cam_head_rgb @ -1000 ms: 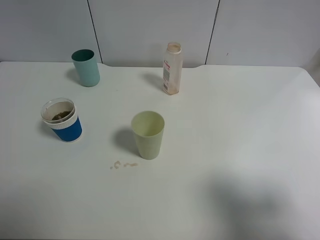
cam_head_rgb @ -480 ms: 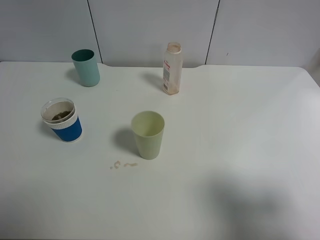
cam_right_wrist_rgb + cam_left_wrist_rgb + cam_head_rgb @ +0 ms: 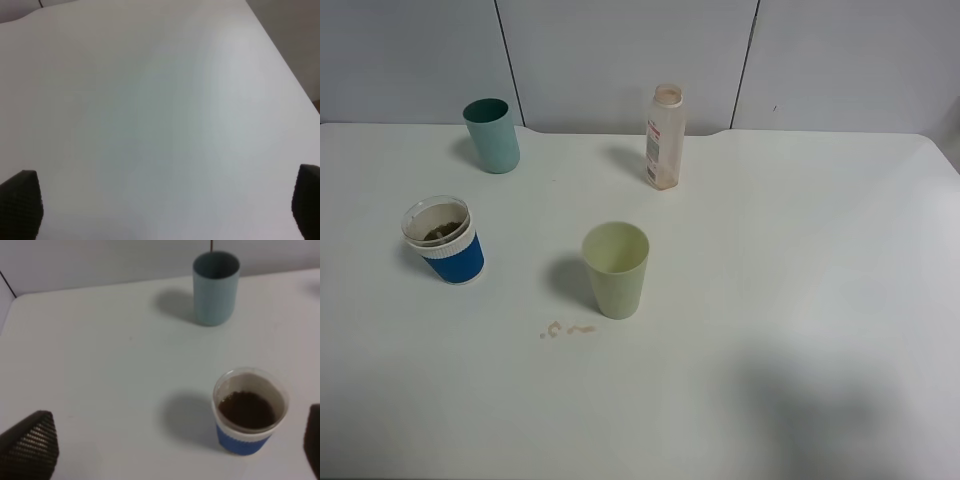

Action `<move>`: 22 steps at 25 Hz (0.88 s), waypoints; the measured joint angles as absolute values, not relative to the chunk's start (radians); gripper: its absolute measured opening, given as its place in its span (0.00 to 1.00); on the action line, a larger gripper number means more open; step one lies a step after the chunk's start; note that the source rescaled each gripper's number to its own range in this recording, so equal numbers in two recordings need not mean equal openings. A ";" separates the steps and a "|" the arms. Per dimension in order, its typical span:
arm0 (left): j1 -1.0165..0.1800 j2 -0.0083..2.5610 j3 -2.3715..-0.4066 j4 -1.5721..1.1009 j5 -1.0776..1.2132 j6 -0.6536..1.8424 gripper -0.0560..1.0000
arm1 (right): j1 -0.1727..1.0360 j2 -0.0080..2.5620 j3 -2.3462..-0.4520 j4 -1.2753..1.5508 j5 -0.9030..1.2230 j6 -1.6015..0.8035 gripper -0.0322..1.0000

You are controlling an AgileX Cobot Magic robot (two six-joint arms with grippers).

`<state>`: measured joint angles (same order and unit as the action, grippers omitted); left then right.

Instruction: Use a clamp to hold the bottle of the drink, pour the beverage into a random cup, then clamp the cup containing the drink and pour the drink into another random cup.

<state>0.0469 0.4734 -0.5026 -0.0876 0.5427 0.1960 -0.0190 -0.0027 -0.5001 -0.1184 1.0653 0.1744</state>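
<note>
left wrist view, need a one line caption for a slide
Open left end effector over the table, blue cup of brown drink ahead, teal tumbler standing beyond it.

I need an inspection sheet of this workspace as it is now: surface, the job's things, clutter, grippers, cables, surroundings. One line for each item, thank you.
Surface: white table; a few small brownish drops in front of the pale green tumbler.
Job's things: bottle upright at the back, no cap seen, looks nearly empty; blue cup upright, holding brown beverage; teal tumbler upright, back left.
Clutter: pale green tumbler, upright, looks empty.
Grippers: left gripper open, holding nothing, facing the blue cup; right gripper open over bare table.
Cables: nothing seen.
Surroundings: grey panelled wall behind the table.
</note>
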 joint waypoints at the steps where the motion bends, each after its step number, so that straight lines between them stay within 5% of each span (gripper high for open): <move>1: 0.047 0.485 -0.484 -0.088 0.516 0.203 1.00 | -0.019 -0.003 -0.500 -0.118 1.065 0.174 1.00; 11: 0.047 0.508 -0.268 -0.088 0.258 0.214 1.00 | -0.019 -0.003 -0.500 -0.118 1.065 0.174 1.00; 22: 0.047 0.662 -0.247 -0.088 0.165 0.195 1.00 | -0.019 -0.003 -0.500 -0.118 1.065 0.174 1.00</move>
